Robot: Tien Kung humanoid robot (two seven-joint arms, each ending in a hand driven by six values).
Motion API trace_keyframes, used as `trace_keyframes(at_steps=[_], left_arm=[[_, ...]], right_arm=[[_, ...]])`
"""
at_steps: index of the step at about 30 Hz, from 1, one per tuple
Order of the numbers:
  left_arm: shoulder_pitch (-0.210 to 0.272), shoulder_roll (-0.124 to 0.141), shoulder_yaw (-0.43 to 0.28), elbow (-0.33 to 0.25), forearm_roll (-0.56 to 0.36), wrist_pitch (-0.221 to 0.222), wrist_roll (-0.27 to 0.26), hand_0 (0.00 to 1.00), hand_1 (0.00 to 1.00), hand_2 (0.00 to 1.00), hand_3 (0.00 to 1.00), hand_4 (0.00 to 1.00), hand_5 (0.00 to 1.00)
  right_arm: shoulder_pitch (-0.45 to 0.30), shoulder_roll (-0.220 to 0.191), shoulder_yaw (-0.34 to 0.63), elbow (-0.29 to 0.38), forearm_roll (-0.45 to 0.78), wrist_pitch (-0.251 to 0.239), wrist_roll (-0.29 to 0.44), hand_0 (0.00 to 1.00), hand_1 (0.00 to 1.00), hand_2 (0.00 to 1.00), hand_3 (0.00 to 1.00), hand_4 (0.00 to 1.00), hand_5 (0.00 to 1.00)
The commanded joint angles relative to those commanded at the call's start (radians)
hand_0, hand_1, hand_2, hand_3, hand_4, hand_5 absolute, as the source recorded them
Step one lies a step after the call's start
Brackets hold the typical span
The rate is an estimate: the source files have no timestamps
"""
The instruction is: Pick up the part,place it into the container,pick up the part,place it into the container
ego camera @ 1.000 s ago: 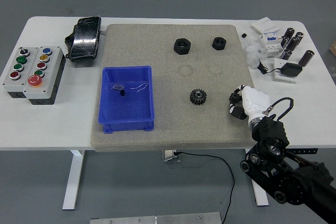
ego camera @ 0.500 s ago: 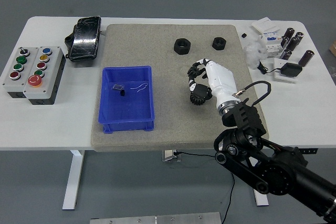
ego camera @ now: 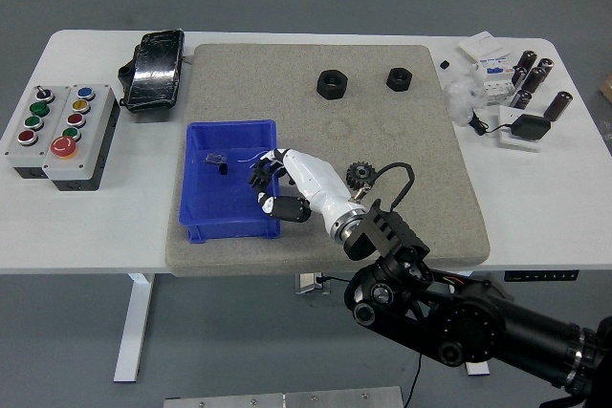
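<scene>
A small black gear (ego camera: 360, 175) lies on the tan mat (ego camera: 402, 140), partly behind my right forearm. Two black hex nuts (ego camera: 332, 83) (ego camera: 398, 77) sit near the mat's far edge. The blue container (ego camera: 229, 229) stands on the mat's left part, with a small dark bit (ego camera: 215, 159) and a thin white wire (ego camera: 254, 158) inside. My right hand (ego camera: 273, 190) hangs over the container's right rim, left of the gear. Its fingers (ego camera: 259, 175) are loosely bent and I see nothing held in them. The left arm is out of sight.
A grey button box (ego camera: 61, 132) sits at the table's left end. A black pouch (ego camera: 153, 68) lies behind the container. Batteries, white boxes and a cable (ego camera: 507, 83) crowd the table's right rear corner.
My right hand has swept left from the mat's right edge, past the gear, to the container's right rim. The gear has stayed where it was on the mat.
</scene>
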Motion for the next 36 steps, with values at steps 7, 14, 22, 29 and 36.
trace_keyframes(at_steps=[7, 14, 22, 29, 36], left_arm=[[-0.002, 0.000, 0.000, 0.000, 0.000, 0.000, -0.001, 0.663, 0.630, 0.573, 0.613, 0.686, 0.349], [-0.003, -0.001, 0.001, 0.000, 0.000, 0.001, -0.002, 0.663, 0.629, 0.574, 0.613, 0.687, 0.350], [0.000, -0.005, -0.004, 0.000, 0.004, 0.000, 0.000, 0.663, 0.629, 0.573, 0.613, 0.687, 0.349], [-0.003, -0.005, -0.003, 0.000, 0.004, 0.000, -0.002, 0.663, 0.630, 0.573, 0.613, 0.687, 0.349], [-0.004, -0.005, -0.002, 0.000, 0.005, -0.001, -0.002, 0.663, 0.630, 0.573, 0.613, 0.688, 0.349]], right_arm=[[0.002, 0.001, -0.002, 0.002, -0.003, -0.021, 0.017, 0.681, 0.766, 0.782, 0.723, 0.639, 0.274], [-0.023, 0.002, 0.046, 0.012, 0.020, -0.098, 0.072, 0.658, 0.742, 0.759, 0.707, 0.620, 0.244], [-0.049, -0.046, 0.186, -0.048, -0.132, -0.072, -0.047, 0.614, 0.729, 0.751, 0.706, 0.644, 0.273], [-0.062, -0.062, 0.197, -0.100, -0.211, 0.030, -0.140, 0.616, 0.742, 0.782, 0.778, 0.787, 0.393], [-0.057, -0.064, 0.188, -0.138, -0.204, 0.070, -0.152, 0.580, 0.738, 0.802, 0.826, 0.910, 0.578]])
